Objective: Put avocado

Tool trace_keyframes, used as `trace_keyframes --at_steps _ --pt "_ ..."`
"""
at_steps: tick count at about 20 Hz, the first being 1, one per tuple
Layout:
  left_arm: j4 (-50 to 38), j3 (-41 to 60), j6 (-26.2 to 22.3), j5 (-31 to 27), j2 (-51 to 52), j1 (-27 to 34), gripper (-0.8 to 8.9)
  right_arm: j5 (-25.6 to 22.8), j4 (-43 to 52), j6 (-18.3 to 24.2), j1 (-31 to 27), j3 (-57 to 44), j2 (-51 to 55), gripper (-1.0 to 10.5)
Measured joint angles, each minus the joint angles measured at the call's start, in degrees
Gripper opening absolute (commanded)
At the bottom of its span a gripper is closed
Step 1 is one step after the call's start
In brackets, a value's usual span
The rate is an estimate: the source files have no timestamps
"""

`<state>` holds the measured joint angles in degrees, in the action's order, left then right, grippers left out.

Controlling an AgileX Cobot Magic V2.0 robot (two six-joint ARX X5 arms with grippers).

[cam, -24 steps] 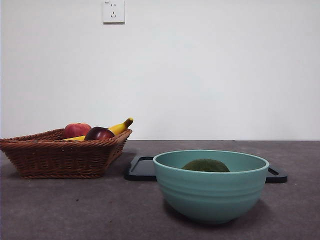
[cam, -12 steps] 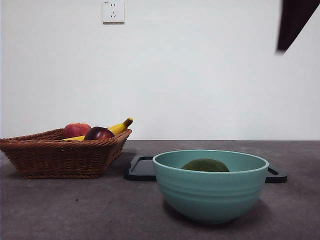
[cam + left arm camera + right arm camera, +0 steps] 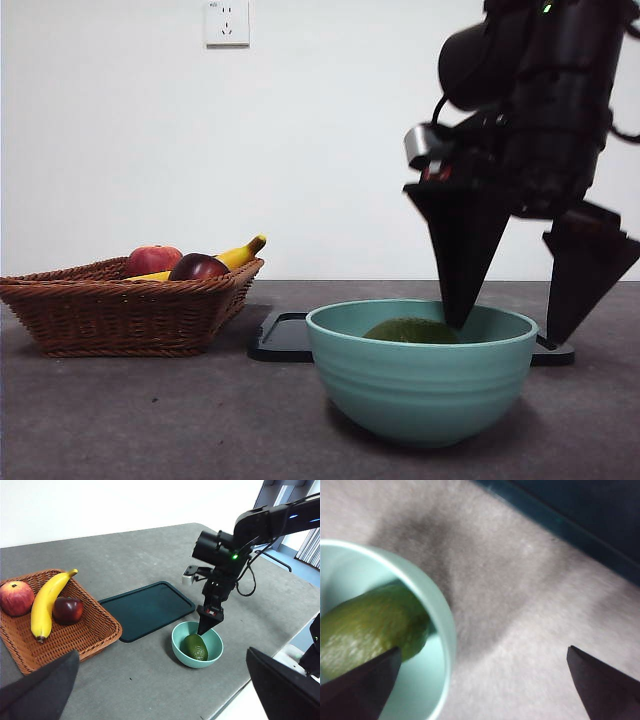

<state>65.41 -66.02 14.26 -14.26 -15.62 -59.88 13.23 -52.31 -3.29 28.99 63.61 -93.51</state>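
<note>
Avocado is lying inside the teal bowl, with only its dark green top showing over the rim in the front view; the left wrist view shows it resting on the bowl's floor, and the right wrist view shows it close up against the bowl's wall. The right gripper is hanging over the bowl with its jaws spread wide and gripping nothing: one black jaw is pointing down inside the rim just beside the avocado, while the other is standing outside the bowl's wall, over the table. Whether the inner jaw is touching the fruit cannot be told. The left gripper is waiting well away from the bowl, its two jaws parted and empty. Behind the bowl a dark tray is lying flat on the table. Off to the side a wicker basket is holding a red apple, a dark maroon fruit and a banana, the three sitting close together
</note>
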Motion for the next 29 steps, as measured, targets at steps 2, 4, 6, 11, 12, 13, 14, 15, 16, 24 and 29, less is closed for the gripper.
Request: trace_keyframes --at_steps 2,4,6,11,12,13,14,15,16,24,29 --pt "0.4 0.0 0.0 0.0 0.0 0.0 5.62 0.0 0.3 -0.1 0.3 0.0 -2.0 4.0" --pt "0.6 0.0 0.0 0.0 0.0 0.0 5.62 0.0 0.5 -0.2 0.4 0.0 -4.0 2.1" --pt "1.0 0.0 0.0 0.0 0.0 0.0 5.62 0.2 1.3 -0.6 0.6 0.0 -4.9 0.0" --pt "1.2 0.0 -0.9 0.0 0.0 0.0 5.62 0.6 0.9 -1.6 1.0 0.5 -4.7 0.1" --pt "1.2 0.0 -1.2 0.0 0.0 0.0 5.62 0.6 0.0 -2.2 1.0 1.0 -4.7 0.1" --pt "1.2 0.0 -1.3 0.0 0.0 0.0 5.62 0.2 -0.9 -3.0 1.0 2.1 -4.7 0.1" --pt "1.2 0.0 -1.3 0.0 0.0 0.0 5.62 -1.3 -1.3 -4.1 1.0 4.0 -4.7 0.1" --pt "1.2 0.0 -1.3 0.0 0.0 0.0 5.62 -2.9 -1.7 -5.0 0.7 6.1 -4.8 0.0" --pt "1.2 0.0 -1.3 0.0 0.0 0.0 5.62 -4.3 -2.3 -5.7 0.3 8.7 -4.9 0.0" --pt "1.2 0.0 -1.3 0.0 0.0 0.0 5.62 -4.3 -9.2 -6.2 -7.5 35.1 -20.2 0.0" --pt "1.2 0.0 -1.6 -0.2 0.0 0.0 5.62 0.1 -8.2 -6.9 -9.6 39.5 -29.8 0.0"
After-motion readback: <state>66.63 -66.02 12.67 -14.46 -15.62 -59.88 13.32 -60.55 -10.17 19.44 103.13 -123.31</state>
